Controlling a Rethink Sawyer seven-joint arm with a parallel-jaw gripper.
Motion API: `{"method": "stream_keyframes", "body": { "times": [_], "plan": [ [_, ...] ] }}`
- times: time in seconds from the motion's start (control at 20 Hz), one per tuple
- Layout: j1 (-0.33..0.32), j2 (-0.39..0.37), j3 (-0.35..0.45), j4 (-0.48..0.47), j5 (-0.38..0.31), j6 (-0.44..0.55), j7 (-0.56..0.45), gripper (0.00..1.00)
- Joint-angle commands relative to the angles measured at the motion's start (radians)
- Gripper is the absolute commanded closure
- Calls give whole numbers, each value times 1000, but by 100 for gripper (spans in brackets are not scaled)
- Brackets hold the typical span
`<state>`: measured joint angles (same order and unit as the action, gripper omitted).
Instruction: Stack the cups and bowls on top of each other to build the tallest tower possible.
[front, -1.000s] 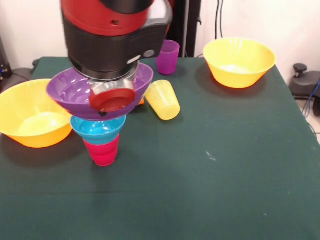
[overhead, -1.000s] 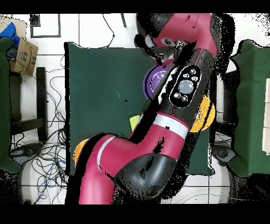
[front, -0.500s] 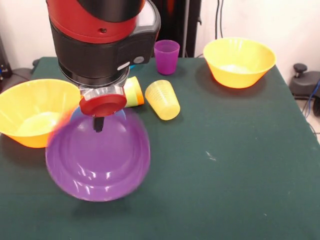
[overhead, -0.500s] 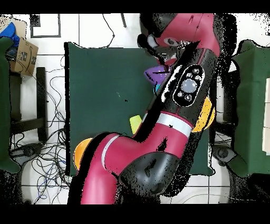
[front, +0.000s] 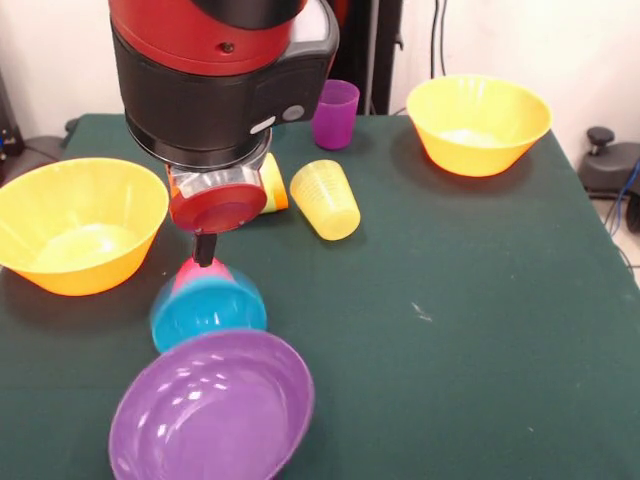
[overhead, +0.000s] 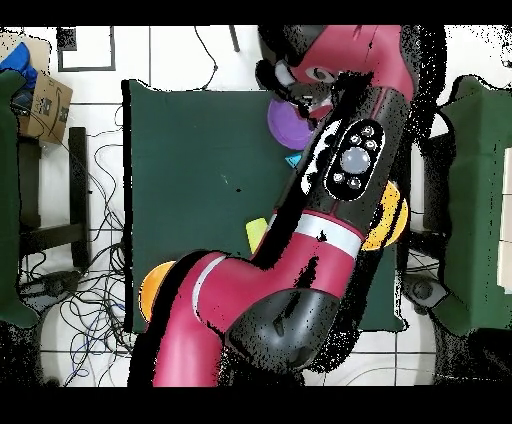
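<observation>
Now the purple bowl (front: 210, 415) lay tilted on the counter (front: 450, 330), its empty hollow facing up, just in front of the cyan bowl (front: 208, 308). That bowl leaned askew on the red cup (front: 188, 273). Above them hung the gripper (front: 204, 247); I could not tell the fingers' state.

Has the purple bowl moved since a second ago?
Yes. The purple bowl has fallen off the tower toward the table's near edge, away from the left orange bowl.
</observation>
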<state>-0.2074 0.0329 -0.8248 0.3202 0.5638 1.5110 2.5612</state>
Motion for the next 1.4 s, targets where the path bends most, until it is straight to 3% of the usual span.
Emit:
{"method": "stream_keyframes", "body": {
  "times": [0.05, 0.6, 0.75, 1.0, 1.4],
  "plan": [
    [17, 37, 59, -28, -38, 82, -161, 0],
    [39, 50, 52, -47, -19, 87, -108, 0],
    [57, 61, 59, -39, -18, 25, -58, 0],
    [88, 57, 72, -17, -12, 4, -11, 0],
    [106, 42, 150, 49, -40, -164, -71, 0]
  ]
}}
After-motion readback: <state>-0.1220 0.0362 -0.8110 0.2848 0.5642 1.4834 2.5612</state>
